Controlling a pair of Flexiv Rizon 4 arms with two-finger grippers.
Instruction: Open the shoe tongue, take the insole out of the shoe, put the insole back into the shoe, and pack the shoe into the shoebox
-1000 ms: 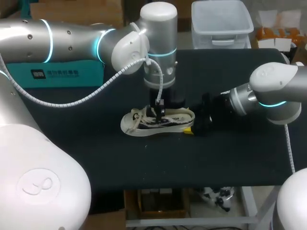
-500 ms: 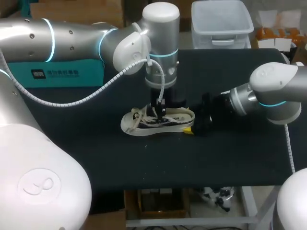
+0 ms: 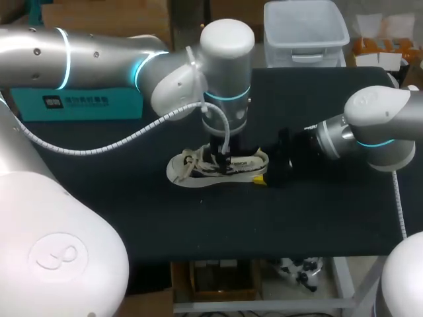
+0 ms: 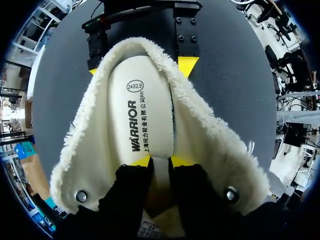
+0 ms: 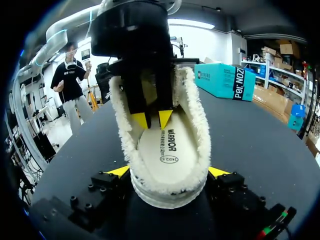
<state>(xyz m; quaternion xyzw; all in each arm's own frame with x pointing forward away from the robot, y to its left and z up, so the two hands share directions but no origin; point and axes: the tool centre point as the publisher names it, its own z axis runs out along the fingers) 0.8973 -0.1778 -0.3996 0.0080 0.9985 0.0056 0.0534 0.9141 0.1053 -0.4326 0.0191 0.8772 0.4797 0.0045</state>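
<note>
The shoe (image 3: 198, 173), a low sneaker with a shaggy cream fleece lining (image 4: 200, 125), lay near the middle of the dark surface (image 3: 297, 211), toe to the left and heel to the right. Its printed insole (image 4: 135, 120) sat flat inside, reaching back to the heel.

The left gripper (image 4: 160, 161) came straight down into the shoe's mouth. Its jaws were narrow, part open over the insole at about mid-foot. Coming from directly above looked to me the only way in past the lining, and a pinch there would let the insole be drawn or slid along the shoe.

The right gripper (image 5: 169, 172) lay low along the surface from the right. Its jaws stood wide, one yellow tip on each side of the heel, clamping the shoe. I took that as an anchor, so the shoe would not lift or skid while the insole was worked.

The teal shoebox (image 3: 79, 102) stood at the far left, well apart from the shoe, so packing was not yet in hand.
</note>
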